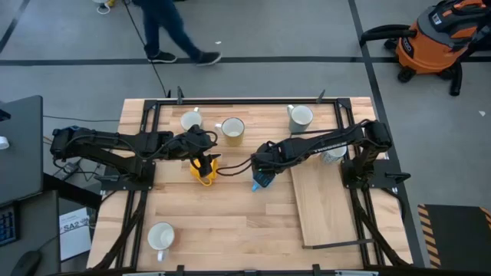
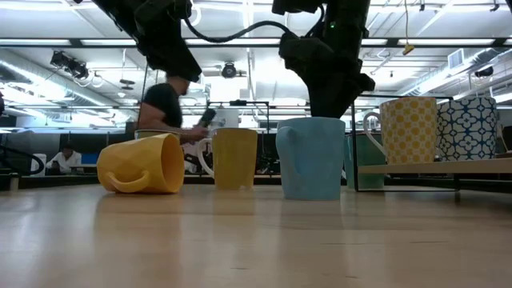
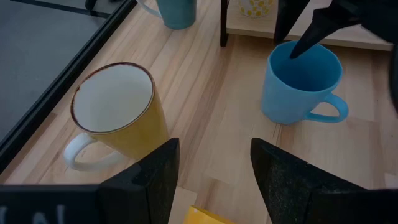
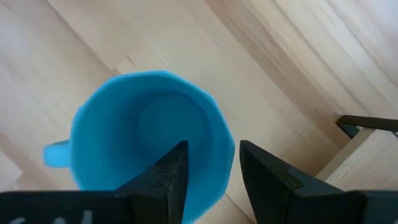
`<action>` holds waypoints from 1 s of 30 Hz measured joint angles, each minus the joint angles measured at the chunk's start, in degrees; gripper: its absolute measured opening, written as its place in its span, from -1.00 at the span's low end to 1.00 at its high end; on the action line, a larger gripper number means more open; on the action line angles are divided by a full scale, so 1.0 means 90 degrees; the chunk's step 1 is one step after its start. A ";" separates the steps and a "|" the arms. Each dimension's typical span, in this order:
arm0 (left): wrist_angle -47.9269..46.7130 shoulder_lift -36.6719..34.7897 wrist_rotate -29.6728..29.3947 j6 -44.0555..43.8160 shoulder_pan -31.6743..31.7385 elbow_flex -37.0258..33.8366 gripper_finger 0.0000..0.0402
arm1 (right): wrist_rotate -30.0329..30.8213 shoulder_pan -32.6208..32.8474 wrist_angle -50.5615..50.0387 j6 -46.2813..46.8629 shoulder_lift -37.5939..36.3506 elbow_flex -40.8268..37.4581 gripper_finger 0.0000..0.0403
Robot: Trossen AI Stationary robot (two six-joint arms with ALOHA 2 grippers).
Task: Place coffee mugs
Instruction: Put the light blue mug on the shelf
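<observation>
A bright blue mug stands upright near the table's middle. My right gripper is open above it, pointing down, with one finger inside the mug and one outside its wall. A yellow-orange mug lies on its side just left of it. My left gripper hovers open above that mug without touching it. A yellow mug with a white inside stands upright beyond. My right gripper straddles the blue mug's rim on the side away from the handle, coming from above. One finger is inside and one finger outside. Whether either finger touches the wall, I cannot tell. The mug stands on the table.
White mugs stand at the far edge and near the left front corner. A raised wooden board on the right carries patterned mugs. A black frame rims the table. A person walks beyond the far edge.
</observation>
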 joint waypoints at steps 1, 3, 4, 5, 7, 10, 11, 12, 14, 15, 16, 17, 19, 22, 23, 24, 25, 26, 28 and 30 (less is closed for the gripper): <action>0.0000 0.0000 0.0002 0.0000 0.0001 0.0000 0.02 | -0.0003 0.0000 -0.0008 -0.0060 -0.0028 0.0001 -0.26; 0.0000 0.0000 0.0002 0.0000 0.0001 0.0000 0.02 | -0.0005 0.0000 -0.0018 -0.0277 -0.0101 0.0007 -0.26; 0.0000 0.0000 0.0000 0.0000 -0.0001 0.0000 0.02 | -0.0003 0.0000 -0.0031 -0.0392 -0.0121 0.0012 -0.26; 0.0000 0.0000 0.0002 0.0000 0.0001 0.0000 0.02 | -0.0011 0.0000 -0.0048 -0.0509 -0.0160 0.0017 -0.26; -0.0002 0.0000 0.0002 -0.0002 0.0001 0.0000 0.02 | -0.0071 0.0000 -0.0093 -0.0769 -0.0200 0.0060 -0.26; -0.0005 0.0000 0.0002 -0.0001 0.0001 0.0000 0.02 | -0.0207 0.0000 -0.0037 -0.1250 -0.0305 0.0092 -0.26; -0.0002 0.0000 0.0002 -0.0001 0.0001 0.0000 0.02 | -0.0261 0.0000 -0.0008 -0.1457 -0.0348 0.0092 -0.26; -0.0005 0.0000 0.0002 0.0000 0.0001 0.0000 0.02 | -0.0287 0.0000 -0.0006 -0.1680 -0.0378 0.0092 -0.26; -0.0005 0.0000 0.0002 0.0002 0.0001 0.0000 0.02 | -0.0292 0.0000 0.0009 -0.2166 -0.0449 0.0092 -0.26; -0.0007 0.0000 0.0002 0.0002 0.0001 0.0000 0.02 | -0.0288 0.0000 0.0025 -0.2415 -0.0467 0.0092 -0.26; -0.0006 0.0000 0.0002 0.0002 0.0001 0.0000 0.02 | -0.0285 0.0000 0.0082 -0.2676 -0.0487 0.0092 -0.26; -0.0005 0.0000 0.0000 0.0002 0.0000 0.0000 0.02 | -0.0284 0.0000 0.0114 -0.2978 -0.0499 0.0092 -0.26; -0.0005 0.0000 0.0002 0.0002 0.0001 0.0000 0.02 | -0.0284 0.0000 0.0233 -0.3615 -0.0510 0.0092 -0.26; -0.0005 0.0000 0.0002 0.0002 0.0001 0.0000 0.02 | -0.0287 0.0000 0.0565 -0.4582 -0.0510 0.0092 -0.26; -0.0005 0.0000 0.0002 0.0002 0.0000 0.0000 0.02 | -0.0293 0.0000 0.0698 -0.4964 -0.0510 0.0092 -0.26; -0.0005 0.0000 0.0002 0.0005 0.0001 0.0000 0.02 | -0.0320 0.0000 0.0845 -0.5325 -0.0510 0.0092 -0.26; -0.0005 0.0000 0.0002 0.0005 -0.0001 0.0000 0.02 | -0.0371 0.0000 0.0988 -0.5695 -0.0510 0.0092 -0.26; -0.0005 0.0000 0.0001 0.0005 0.0001 0.0000 0.02 | -0.0434 0.0000 0.1127 -0.6061 -0.0510 0.0092 -0.26; -0.0007 0.0000 0.0002 0.0003 0.0001 0.0000 0.02 | -0.0600 -0.0001 0.1428 -0.6731 -0.0510 0.0092 -0.26; -0.0005 0.0000 0.0002 0.0002 0.0000 0.0000 0.02 | -0.0853 -0.0034 0.1682 -0.7347 -0.0505 0.0092 -0.26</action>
